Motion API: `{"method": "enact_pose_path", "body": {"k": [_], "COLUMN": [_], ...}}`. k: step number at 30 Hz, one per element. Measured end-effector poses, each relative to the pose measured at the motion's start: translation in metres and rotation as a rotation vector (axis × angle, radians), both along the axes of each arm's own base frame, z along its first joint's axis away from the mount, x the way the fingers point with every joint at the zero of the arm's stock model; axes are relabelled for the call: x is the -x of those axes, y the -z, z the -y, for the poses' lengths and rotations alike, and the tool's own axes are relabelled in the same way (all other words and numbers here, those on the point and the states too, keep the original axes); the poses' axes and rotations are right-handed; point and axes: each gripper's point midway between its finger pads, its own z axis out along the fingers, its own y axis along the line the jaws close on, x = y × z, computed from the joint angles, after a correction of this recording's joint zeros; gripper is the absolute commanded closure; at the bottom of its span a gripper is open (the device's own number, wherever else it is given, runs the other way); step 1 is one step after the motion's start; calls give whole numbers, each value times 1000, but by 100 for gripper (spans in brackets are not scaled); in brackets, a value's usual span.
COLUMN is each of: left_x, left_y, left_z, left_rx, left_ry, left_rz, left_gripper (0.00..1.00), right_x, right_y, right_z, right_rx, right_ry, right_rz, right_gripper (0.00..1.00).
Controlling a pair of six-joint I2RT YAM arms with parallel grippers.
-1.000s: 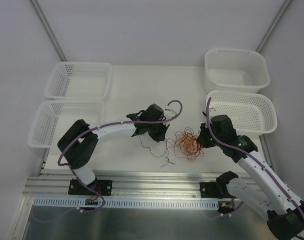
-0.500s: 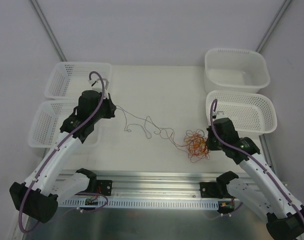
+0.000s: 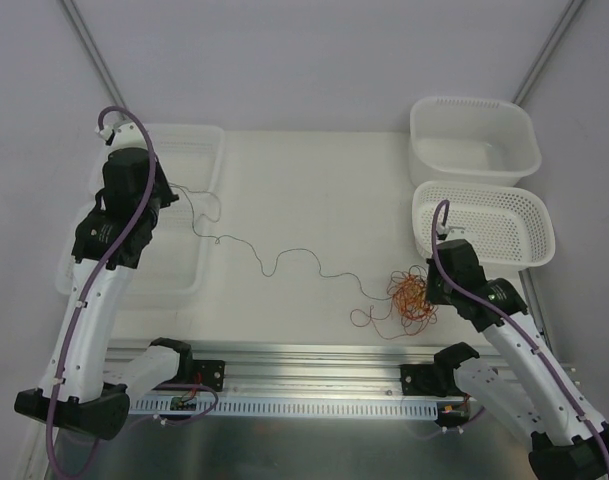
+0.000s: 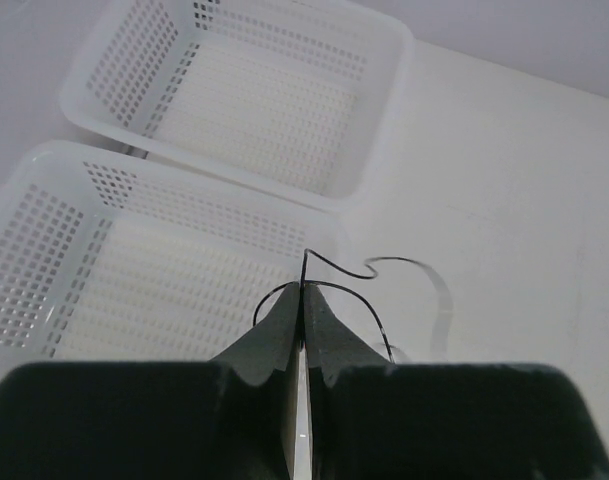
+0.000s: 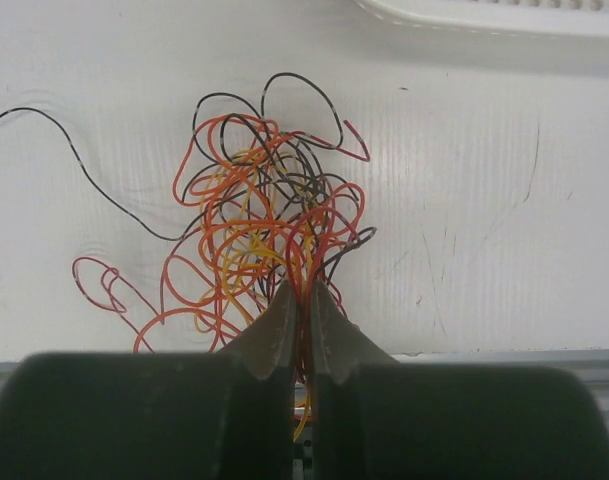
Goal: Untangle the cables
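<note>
The cables [image 3: 408, 299] lie as an orange, red, yellow and black tangle on the white table, near its front edge on the right. My right gripper [image 3: 430, 291] is shut on a bunch of strands at the tangle's [image 5: 264, 215] near side, fingertips [image 5: 286, 300] pinching red and orange loops. One thin black cable [image 3: 284, 256] runs in waves from the tangle leftwards to my left gripper [image 3: 164, 192]. That gripper [image 4: 304, 290] is shut on the black cable's [image 4: 384, 262] end, raised above the near left basket [image 4: 184, 175].
Two perforated white baskets sit at the left, the far one [image 3: 206, 140] and the near one [image 3: 189, 283] partly under my left arm. At the right stand a solid white tub [image 3: 474, 103] and a perforated basket [image 3: 532, 205]. The aluminium rail [image 3: 314, 375] runs along the front.
My left arm has swung from the table's middle to above the left baskets, drawing one black cable out of the tangle. The right gripper and tangle shifted slightly right and nearer.
</note>
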Motion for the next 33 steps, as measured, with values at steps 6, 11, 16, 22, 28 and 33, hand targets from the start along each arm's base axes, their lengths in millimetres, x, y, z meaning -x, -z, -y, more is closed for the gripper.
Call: {"method": "enact_pose_path", "body": {"k": [6, 11, 16, 22, 28, 33], "left_x": [0, 4, 27, 48, 60, 81], "left_y": [4, 30, 99, 171, 178, 162], "left_z": [34, 79, 140, 170, 213, 273], "left_rx": [80, 166, 177, 186, 169, 128], "left_ry": [182, 398, 608, 680, 814, 1057], "left_rz": [-34, -102, -297, -504, -494, -377], "left_gripper": [100, 100, 96, 50, 26, 25], "right_x": [2, 2, 1, -1, -7, -7], "right_y": [-2, -7, -13, -30, -45, -46], "right_z": [-12, -30, -45, -61, -71, -76], "right_rx": [-55, -118, -157, -207, -239, -258], "right_ry": [-53, -143, -238, -335, -378, -394], "right_rz": [-2, 2, 4, 43, 77, 69], "right_gripper": [99, 99, 99, 99, 99, 99]}}
